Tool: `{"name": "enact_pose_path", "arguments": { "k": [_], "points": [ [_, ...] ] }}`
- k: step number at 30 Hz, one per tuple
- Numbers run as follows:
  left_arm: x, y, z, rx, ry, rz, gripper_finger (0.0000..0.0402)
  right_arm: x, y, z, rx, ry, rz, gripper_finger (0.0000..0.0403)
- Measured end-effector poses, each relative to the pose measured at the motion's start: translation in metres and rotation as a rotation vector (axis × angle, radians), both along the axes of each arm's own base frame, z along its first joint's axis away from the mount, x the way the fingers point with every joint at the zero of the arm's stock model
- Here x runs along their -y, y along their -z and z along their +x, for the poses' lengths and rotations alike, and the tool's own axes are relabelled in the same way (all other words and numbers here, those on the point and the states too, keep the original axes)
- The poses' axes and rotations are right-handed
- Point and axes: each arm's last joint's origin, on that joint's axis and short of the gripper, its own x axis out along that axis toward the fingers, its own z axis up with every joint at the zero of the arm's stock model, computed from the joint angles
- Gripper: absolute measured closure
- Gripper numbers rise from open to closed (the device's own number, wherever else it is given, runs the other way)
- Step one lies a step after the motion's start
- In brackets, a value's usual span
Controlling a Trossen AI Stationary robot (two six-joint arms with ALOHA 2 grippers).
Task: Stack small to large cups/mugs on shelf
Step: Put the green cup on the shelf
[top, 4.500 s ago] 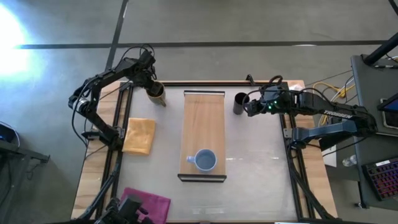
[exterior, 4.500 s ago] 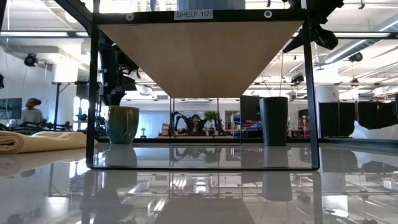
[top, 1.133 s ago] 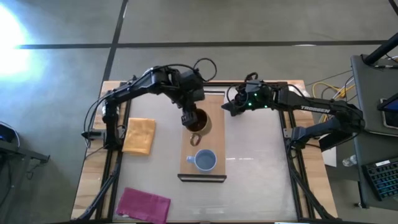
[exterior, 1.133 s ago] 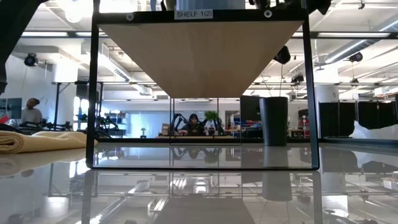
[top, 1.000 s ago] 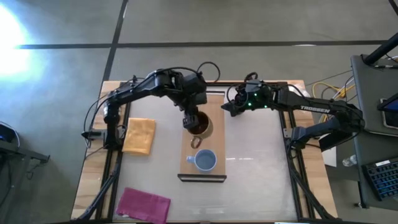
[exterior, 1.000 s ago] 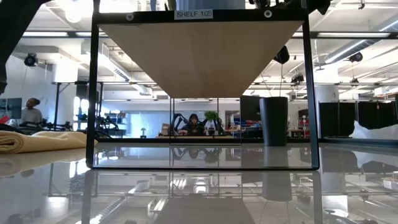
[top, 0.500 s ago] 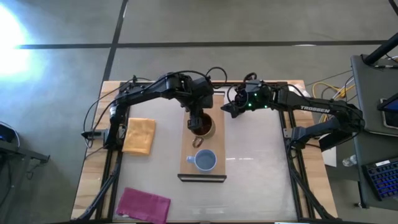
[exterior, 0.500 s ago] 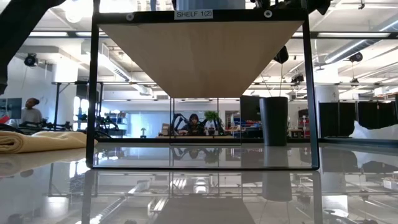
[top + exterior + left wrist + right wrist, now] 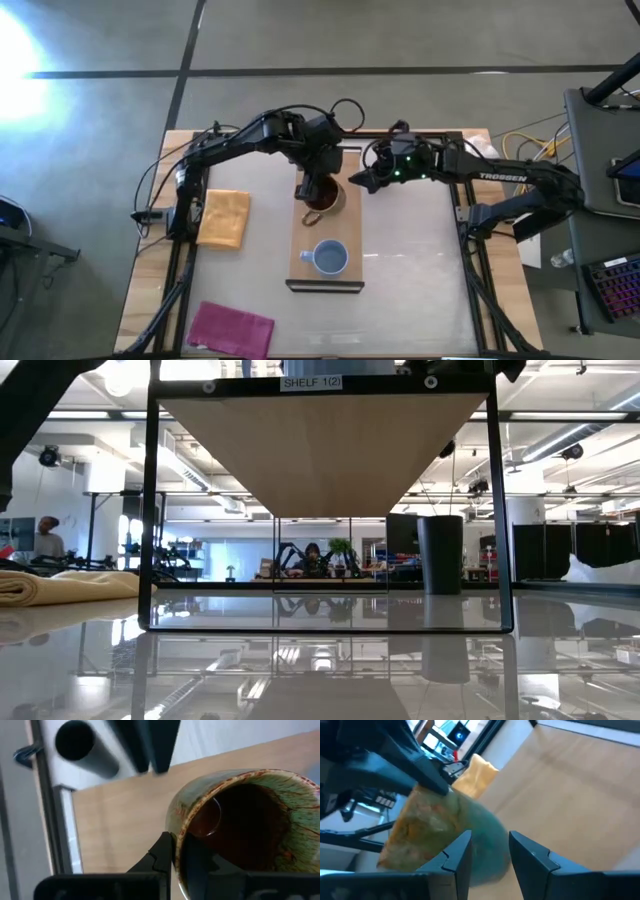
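Note:
The mustard-brown mug (image 9: 324,193) is over the far half of the light-wood shelf (image 9: 342,228), tilted in the right wrist view (image 9: 427,827). My left gripper (image 9: 311,184) is shut on it. My right gripper (image 9: 351,183) is open just right of the mug, which shows ahead of its fingers (image 9: 487,852); I cannot tell if they touch it. The light-blue cup (image 9: 330,258) stands on the shelf's near half. The black cup (image 9: 440,567) stands on the table right of the shelf, hidden under my right arm in the high view; it also shows in the left wrist view (image 9: 80,745). My left gripper holds the mug by its rim (image 9: 176,834), one finger inside the dark hollow (image 9: 195,862) and one outside on the wall (image 9: 162,855). The fingers come from above, pointing down. The mug sits tilted in the hold; whether its base touches the shelf I cannot tell.
A folded yellow cloth (image 9: 224,218) lies left of the shelf, and a magenta cloth (image 9: 232,328) lies at the near left corner. The shelf's dark frame (image 9: 150,510) stands raised above the glossy table. People and gear show in the room beyond.
My left gripper has carried the mug well toward the table's right edge over the shelf's far half. My right gripper has gone toward the table's left edge, closer to the mug, staying open.

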Motion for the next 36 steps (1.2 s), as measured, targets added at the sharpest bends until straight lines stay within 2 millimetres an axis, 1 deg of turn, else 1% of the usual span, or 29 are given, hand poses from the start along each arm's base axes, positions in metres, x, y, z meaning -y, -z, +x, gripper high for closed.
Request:
{"name": "enact_pose_path", "arguments": {
  "k": [7,11,15,24,32,36],
  "points": [
    [0.003,-0.003,-0.002,0.023,0.101,-0.045,0.0395,0.000,0.014,0.018,-0.006,0.021,0.017,0.0280],
    [0.005,-0.004,-0.002,0.027,0.189,0.010,0.0395,0.001,0.018,0.021,-0.021,0.021,0.020,0.0280],
    [0.010,-0.003,-0.001,0.027,0.256,0.043,0.0395,0.001,0.017,0.021,-0.017,0.016,0.017,0.0280],
    [0.011,0.010,0.010,-0.005,0.261,0.045,0.0395,0.000,0.014,0.019,-0.006,0.007,0.004,0.0280],
    [0.010,0.010,0.013,0.008,0.257,0.063,0.0394,0.000,0.015,0.018,-0.019,-0.014,0.006,0.0280],
    [0.010,0.010,0.014,0.011,0.240,0.078,0.0376,-0.001,0.015,0.018,-0.019,-0.024,0.000,0.0280]
  ]
}}
